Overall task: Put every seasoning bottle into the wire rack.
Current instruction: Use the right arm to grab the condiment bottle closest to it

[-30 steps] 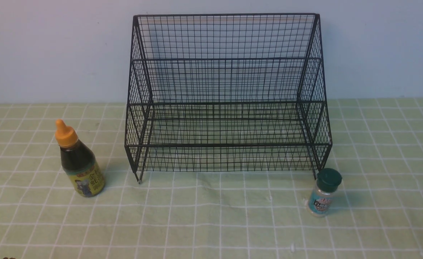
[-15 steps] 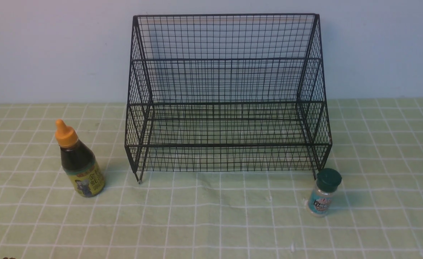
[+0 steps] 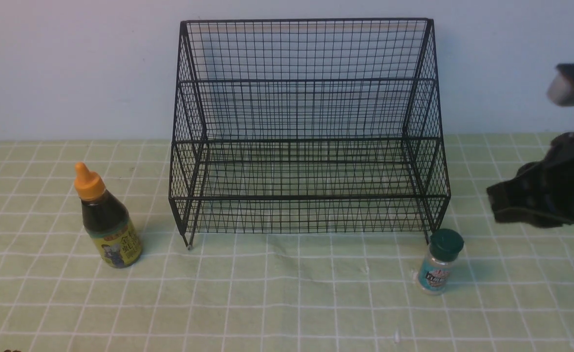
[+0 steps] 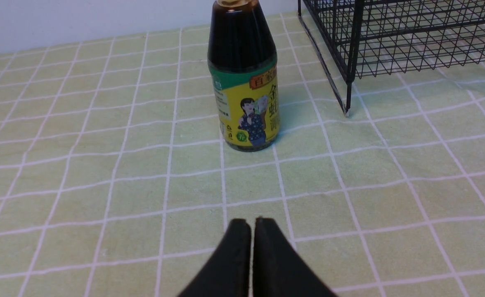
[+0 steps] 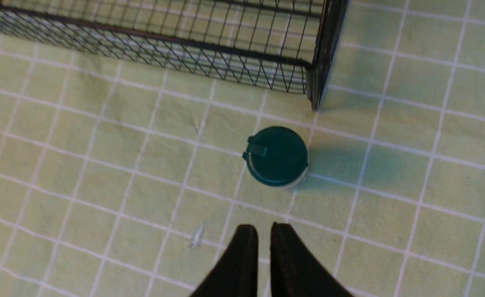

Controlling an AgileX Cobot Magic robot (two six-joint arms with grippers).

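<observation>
Both stand outside your black-mesh wire rack (image 3: 306, 122): the cone-capped sauce bottle (image 3: 107, 222) on its left, the round-lidded clear shaker (image 3: 438, 264) by its front-right foot. Your left gripper (image 4: 252, 231) is pinched together; your right gripper (image 5: 264, 235) is barely parted, empty.

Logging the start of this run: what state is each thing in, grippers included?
wire rack: standing, both tiers empty.
dark-sauce bottle: upright, capped, on the cloth left of the rack.
shaker: upright, lid shut, on the cloth by the rack's front right corner.
left gripper: shut, empty.
right gripper: jaws slightly apart, empty.
</observation>
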